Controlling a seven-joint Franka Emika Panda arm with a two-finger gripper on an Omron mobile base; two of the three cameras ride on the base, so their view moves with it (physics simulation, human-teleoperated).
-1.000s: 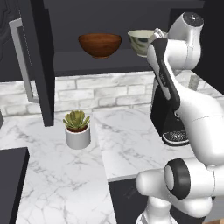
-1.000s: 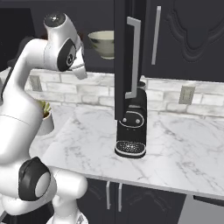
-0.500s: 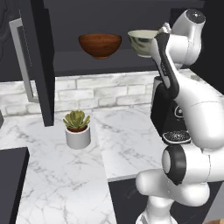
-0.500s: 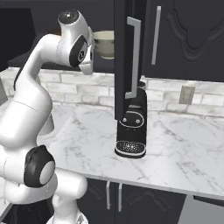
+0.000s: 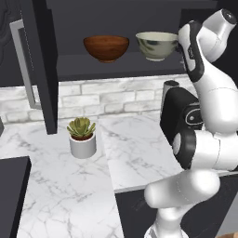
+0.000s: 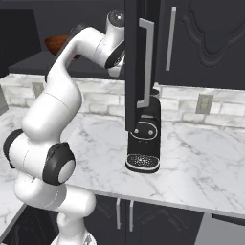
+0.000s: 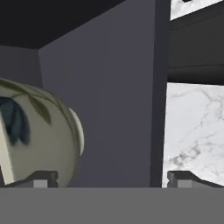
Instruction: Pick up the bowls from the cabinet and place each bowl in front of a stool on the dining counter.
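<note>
Two bowls stand on the dark shelf of the open cabinet: a reddish-brown bowl on the left and a pale greenish-grey bowl to its right. The arm reaches up into the cabinet, with the hand just to the right of the pale bowl. In the hand view my gripper is open, and the pale bowl lies close by its left fingertip, untouched. The reddish-brown bowl peeks out behind the arm in the right base view. The dining counter and stools are out of view.
The open cabinet door hangs just right of the arm, another door at the left. A black coffee machine stands on the marble wall counter below the shelf. A small potted plant sits left of it.
The arm has swung up and to the right, carrying the hand into the cabinet beside the pale bowl. It now hides that bowl in the right base view. The gripper stays open.
</note>
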